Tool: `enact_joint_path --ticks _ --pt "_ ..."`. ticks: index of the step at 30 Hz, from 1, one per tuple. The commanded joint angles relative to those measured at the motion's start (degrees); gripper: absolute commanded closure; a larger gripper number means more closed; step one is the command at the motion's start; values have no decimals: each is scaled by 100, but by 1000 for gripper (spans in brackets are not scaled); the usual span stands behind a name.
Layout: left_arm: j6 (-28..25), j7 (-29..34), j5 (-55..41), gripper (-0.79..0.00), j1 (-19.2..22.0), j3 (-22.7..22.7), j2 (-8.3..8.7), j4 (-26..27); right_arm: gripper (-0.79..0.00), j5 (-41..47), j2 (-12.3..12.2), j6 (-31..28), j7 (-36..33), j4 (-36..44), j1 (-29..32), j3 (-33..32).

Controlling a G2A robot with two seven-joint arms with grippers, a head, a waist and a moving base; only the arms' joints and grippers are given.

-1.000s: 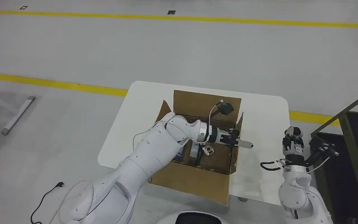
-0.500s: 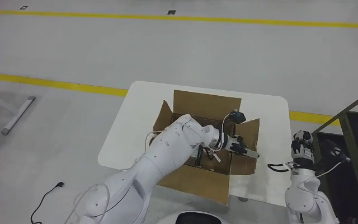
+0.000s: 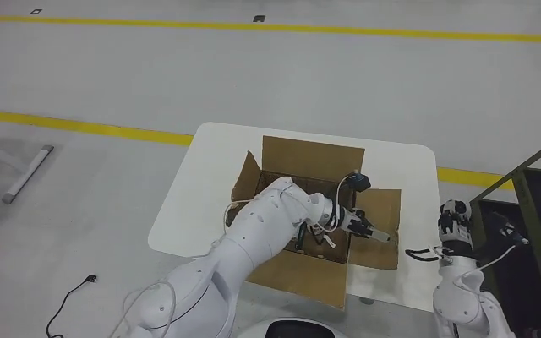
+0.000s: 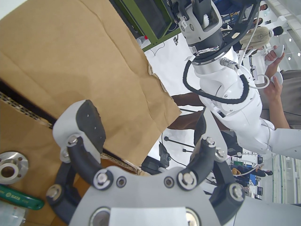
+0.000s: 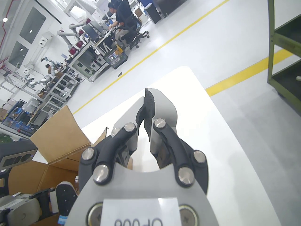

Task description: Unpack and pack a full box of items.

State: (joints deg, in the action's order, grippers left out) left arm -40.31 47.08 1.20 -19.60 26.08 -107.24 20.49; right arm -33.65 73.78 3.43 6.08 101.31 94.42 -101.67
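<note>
An open cardboard box (image 3: 313, 157) stands in the middle of the white table (image 3: 215, 169). Its right flap (image 3: 382, 247) lies folded outward, almost flat. My left gripper (image 3: 378, 233) is over that flap, open with nothing between its fingers (image 4: 89, 123); the brown flap (image 4: 70, 48) sits just beyond them. Inside the box lie a metal flange (image 4: 9, 168) and a green tool handle (image 4: 21, 198). My right gripper (image 5: 147, 105) is shut and holds nothing. It points forward by the table's right edge (image 3: 454, 215), apart from the box (image 5: 56, 135).
A green metal rack (image 3: 517, 198) stands just right of the table, close to the right arm. Bare tabletop lies left of the box and behind it. Yellow floor lines run beyond the table.
My left gripper has swung right and down, and the right flap has gone from upright to nearly flat. The right arm has drawn back to the right.
</note>
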Motion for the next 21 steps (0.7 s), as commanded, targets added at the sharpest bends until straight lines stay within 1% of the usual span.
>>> enact_joint_path --ticks 1,2,7,11,14,16,17,21 --pt "-34 -28 35 -785 17 16 -12 -70 -200 320 3 -31 -263 31 5 -37" --pt "-53 -38 46 -785 21 26 -16 -101 -215 456 5 -36 -400 44 7 -43" --pt "-102 -83 90 -785 2 78 -26 -224 -219 1194 6 -76 -1112 57 -27 -101" --pt "-112 -78 86 -785 -15 130 -33 -257 -231 1656 12 -33 -1382 20 -66 -154" --pt "-135 -63 95 -785 -22 162 -38 -247 -265 2001 13 -73 -1642 0 -86 -163" --pt "-166 -45 111 -785 -31 176 -44 -228 -345 2203 13 -187 -1836 30 -82 -133" --pt "-175 -40 115 -785 -36 185 -48 -219 -372 2227 9 -224 -1935 44 -74 -119" --pt "-200 -5 135 -785 -46 217 -60 -213 -391 2229 -5 -248 -2158 66 -87 -61"
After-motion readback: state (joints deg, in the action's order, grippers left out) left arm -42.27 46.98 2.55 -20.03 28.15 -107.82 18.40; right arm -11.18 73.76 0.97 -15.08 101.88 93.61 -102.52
